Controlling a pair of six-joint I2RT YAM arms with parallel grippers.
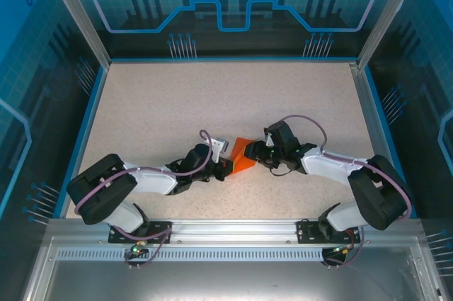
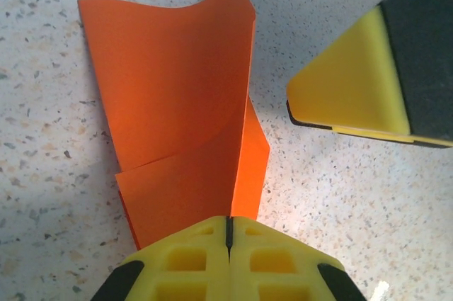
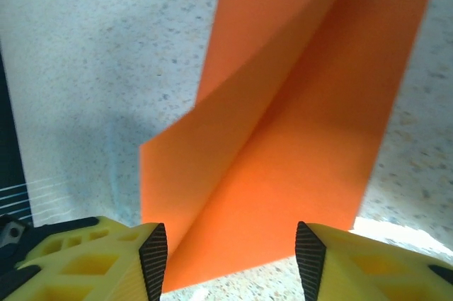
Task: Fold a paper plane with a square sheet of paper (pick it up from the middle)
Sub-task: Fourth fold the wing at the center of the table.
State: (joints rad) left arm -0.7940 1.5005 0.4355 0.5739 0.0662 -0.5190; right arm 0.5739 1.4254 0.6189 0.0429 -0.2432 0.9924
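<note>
The square sheet of paper [image 1: 244, 158] is bright orange and lies mid-table, folded into layers along a centre crease. One flap curls up off the table [image 2: 177, 95]. My left gripper [image 2: 228, 222] is shut on the sheet's near end, right at the crease, and sits at the sheet's left end in the top view [image 1: 225, 168]. My right gripper [image 3: 230, 255] stands open just above the opposite end of the sheet [image 3: 297, 124], its ribbed pads apart with the paper's edge below the gap. It meets the sheet from the right [image 1: 260, 151]. One of its yellow fingers [image 2: 354, 88] hovers beside the paper.
The speckled beige table [image 1: 177, 103] is bounded by a blue rim and metal posts. Transparent blue walls [image 1: 233, 3] enclose the back and sides. The aluminium mounting rail [image 1: 226, 234] with both arm bases runs along the near edge.
</note>
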